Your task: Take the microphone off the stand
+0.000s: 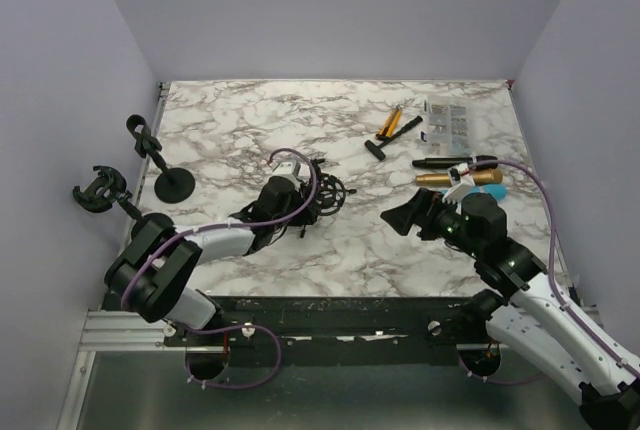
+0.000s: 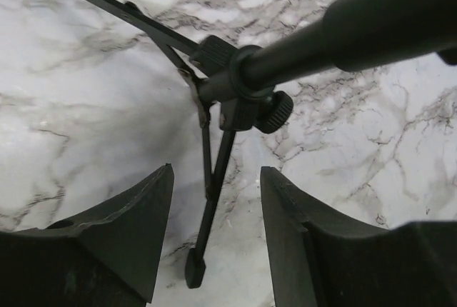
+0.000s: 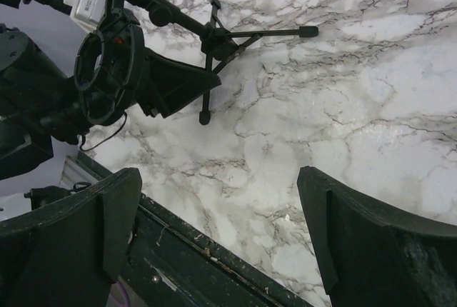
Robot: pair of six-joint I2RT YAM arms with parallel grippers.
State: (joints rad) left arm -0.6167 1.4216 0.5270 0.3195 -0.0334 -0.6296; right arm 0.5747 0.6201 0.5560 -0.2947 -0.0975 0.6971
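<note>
Marble table point(image 1: 360, 245), left claw point(image 2: 216, 173) (fingers apart) by tripod stand point(image 2: 235, 84).

Lab test booth — plain walls point(image 1: 330, 10), marble-print tabletop point(image 1: 240, 120).

No text, brand, number or sign was legible in any view. The clear plastic compartment case at the far right of the table point(image 1: 230, 120) showed no readable print.
</note>
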